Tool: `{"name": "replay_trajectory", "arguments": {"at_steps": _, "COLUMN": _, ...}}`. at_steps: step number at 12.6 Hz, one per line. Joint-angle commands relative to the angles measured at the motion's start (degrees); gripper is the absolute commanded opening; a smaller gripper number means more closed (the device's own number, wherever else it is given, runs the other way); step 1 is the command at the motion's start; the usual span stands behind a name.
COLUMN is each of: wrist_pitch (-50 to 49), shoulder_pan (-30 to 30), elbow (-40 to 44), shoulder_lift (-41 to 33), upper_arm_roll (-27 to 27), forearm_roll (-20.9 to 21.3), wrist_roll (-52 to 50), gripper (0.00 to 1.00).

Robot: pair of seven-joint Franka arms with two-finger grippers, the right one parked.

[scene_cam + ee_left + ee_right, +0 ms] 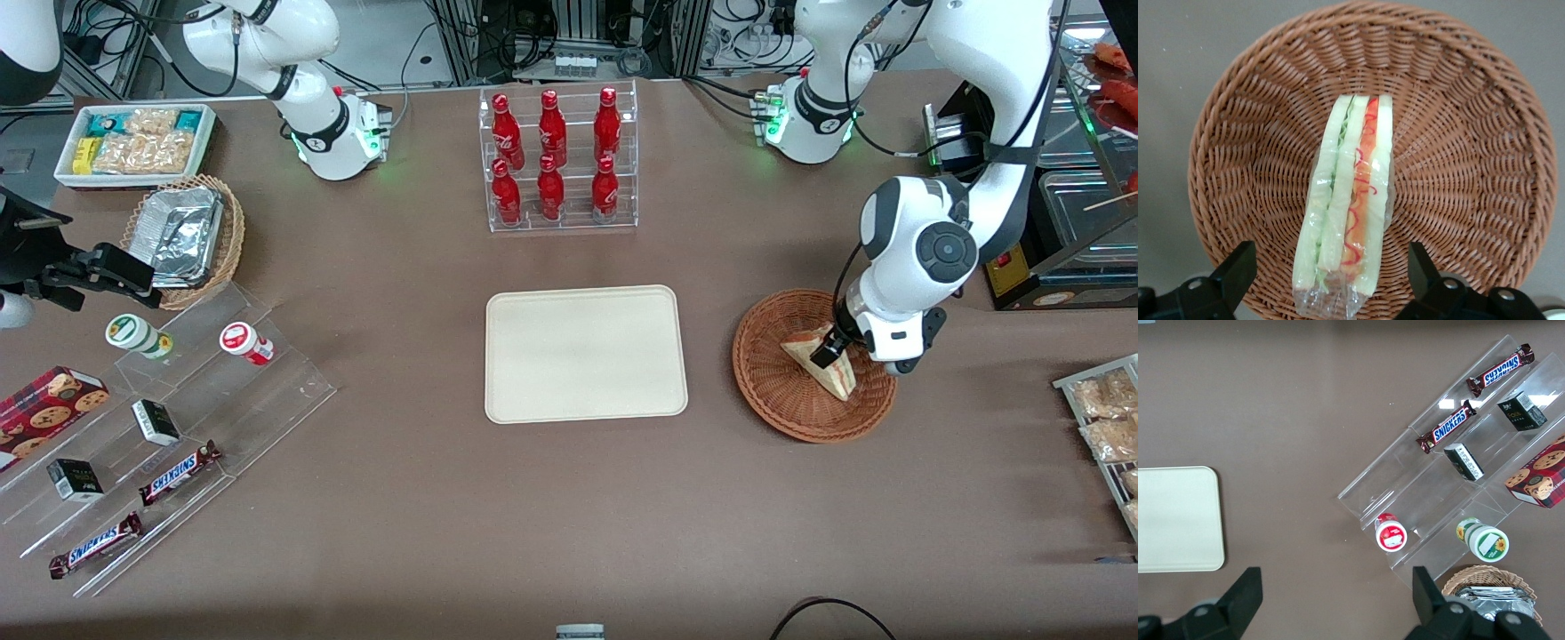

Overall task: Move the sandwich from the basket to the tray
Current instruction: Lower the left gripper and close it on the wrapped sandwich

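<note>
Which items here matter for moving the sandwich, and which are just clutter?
Job:
sandwich, in the basket
tray, bare
end effector, open, above the sandwich

Clutter:
bottle rack
Snickers bars
cookie box
foil containers

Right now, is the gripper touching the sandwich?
Apart. The left wrist view shows the gripper open, its fingers clear of the sandwich, above the basket.

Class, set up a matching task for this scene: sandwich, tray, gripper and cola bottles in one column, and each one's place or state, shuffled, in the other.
1. sandwich
2. tray
3. gripper
4. cola bottles

A. standing in a clear rack
B. open, fingers above the wedge
C. bare, beside the basket
D. lying in the reddish-brown basket

Pairs: 1-D, 2-C, 3-B, 4-A
</note>
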Motion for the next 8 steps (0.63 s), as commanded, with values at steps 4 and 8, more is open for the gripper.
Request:
{"name": "replay_trajectory", "arguments": {"at_steps": 4, "wrist_pitch": 2.92, "shoulder_pan": -0.8, "elbow": -0.44, "shoulder_lift": 2.46, "upper_arm_roll": 0.05, "forearm_roll": -0.1, "wrist_roll": -2.78, "gripper": 0.73}}
{"name": "replay_trajectory", "arguments": {"at_steps": 8, "wrist_pitch": 2.22, "shoulder_pan": -0.8, "elbow": -0.09, "shoulder_lift": 1.85, "upper_arm_roll": 0.14, "forearm_roll": 0.51, "wrist_roll": -1.47, "gripper": 0.09}}
